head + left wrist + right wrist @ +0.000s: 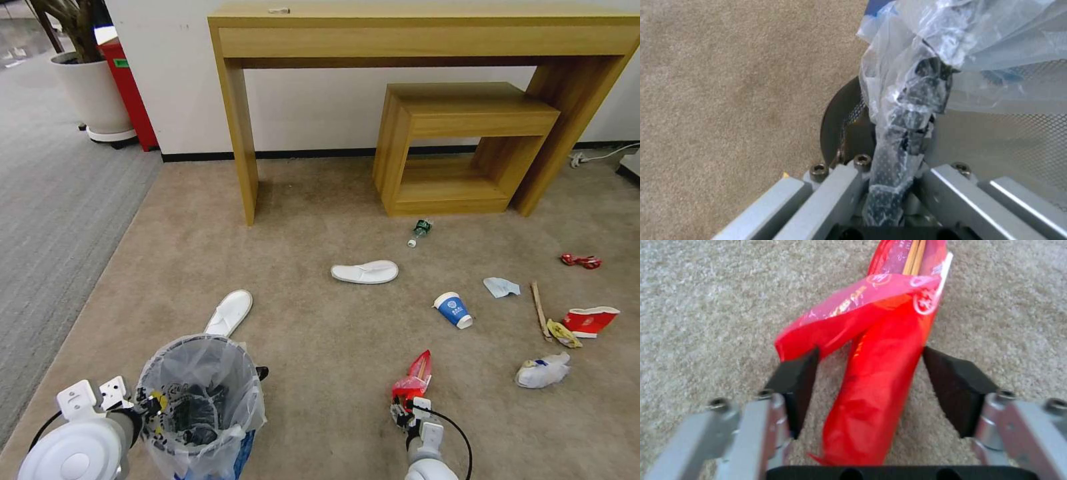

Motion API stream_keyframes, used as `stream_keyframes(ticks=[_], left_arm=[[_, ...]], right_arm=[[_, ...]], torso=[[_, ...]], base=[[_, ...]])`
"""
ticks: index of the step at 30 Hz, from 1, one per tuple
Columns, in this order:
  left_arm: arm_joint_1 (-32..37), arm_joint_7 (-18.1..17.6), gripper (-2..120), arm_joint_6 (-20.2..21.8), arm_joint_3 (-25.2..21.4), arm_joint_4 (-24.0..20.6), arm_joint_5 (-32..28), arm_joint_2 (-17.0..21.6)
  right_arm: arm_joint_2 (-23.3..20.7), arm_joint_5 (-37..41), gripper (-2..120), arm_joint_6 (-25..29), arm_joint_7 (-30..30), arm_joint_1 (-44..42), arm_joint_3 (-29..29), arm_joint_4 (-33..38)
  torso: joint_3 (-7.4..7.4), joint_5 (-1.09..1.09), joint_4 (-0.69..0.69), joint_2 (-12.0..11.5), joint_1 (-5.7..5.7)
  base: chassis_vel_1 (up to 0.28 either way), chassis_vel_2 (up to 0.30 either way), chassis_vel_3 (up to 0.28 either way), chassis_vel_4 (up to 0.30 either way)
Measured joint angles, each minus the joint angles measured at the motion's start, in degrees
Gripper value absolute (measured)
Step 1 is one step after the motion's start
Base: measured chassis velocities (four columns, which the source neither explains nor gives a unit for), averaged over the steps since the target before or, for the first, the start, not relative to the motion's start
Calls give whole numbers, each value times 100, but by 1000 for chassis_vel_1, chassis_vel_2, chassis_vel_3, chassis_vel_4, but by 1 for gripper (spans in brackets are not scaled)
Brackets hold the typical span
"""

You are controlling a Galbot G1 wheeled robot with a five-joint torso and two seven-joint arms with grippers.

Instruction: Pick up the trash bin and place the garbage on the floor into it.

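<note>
the left gripper [155, 404] is clenched on the rim of the trash bin [200, 407], with the crinkly plastic liner pinched between its fingers [893, 186]. the bin hangs at the near left of the beige carpet [320, 347], its mouth open upward, and its mesh wall [1005, 140] shows close in the left wrist view.

the right gripper [408, 408] sits well to the right of the bin, low over the carpet. its two black pads [795, 386] stand apart on either side of a red wrapper [876, 373], touching or nearly touching its edges, not pressed shut. the wrapper [415, 377] is long, crumpled, with thin wooden sticks showing inside its far end.

a white slipper [230, 312] lies just beyond the bin, its heel hidden behind the rim. a second slipper [365, 271] lies farther off, beyond and to the right of the bin. farther right of the bin lie a blue-white paper cup [454, 310] on its side, a tissue [501, 287], a wooden stick [539, 301], a red paper cup [589, 321], a yellow scrap [563, 333], a crumpled white plastic bag and a small red wrapper [581, 261]. a green-labelled bottle [419, 232] lies near the foot of the low wooden shelf [460, 147], which stands under the wooden table [427, 40].
</note>
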Motion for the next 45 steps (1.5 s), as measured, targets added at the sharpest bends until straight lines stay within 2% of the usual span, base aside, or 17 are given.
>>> stream_keyframes(ticks=[2, 5, 24, 33, 37, 45], left_arm=[[18, 0, 0, -2, -1, -16, 12, -12], [36, 5, 0, -4, -2, -33, 31, -25], [92, 60, 0, -23, 1, -90, 81, -57], [44, 80, 0, -30, 13, -12, 97, -48], [21, 80, 0, -36, 28, 19, 108, -59], [32, 86, 0, -40, 39, 16, 124, -67]], right_arm=[[0, -20, 50, 23, 1, -13, 1, 1], [0, -35, 46, 42, 3, -31, 2, 2], [17, -68, 43, 70, 1, -37, 3, -110], [27, -112, 32, 113, 4, -37, 2, -114], [-4, -120, 32, 134, 9, -39, 0, -51], [-17, -167, 26, 175, 13, -69, -1, 53]], torso=[[0, 0, 1, 0, 0], [0, 0, 1, 0, 0], [0, -1, -1, -1, 1], [1, 0, -2, -1, 1], [3, 9, -4, -2, 1], [3, 7, -3, -3, 1]], base=[[0, 0, 0, 0], [0, 0, 0, 0], [0, 0, 0, 0], [0, 0, 0, 0], [0, 0, 0, 0], [0, 0, 0, 0]])
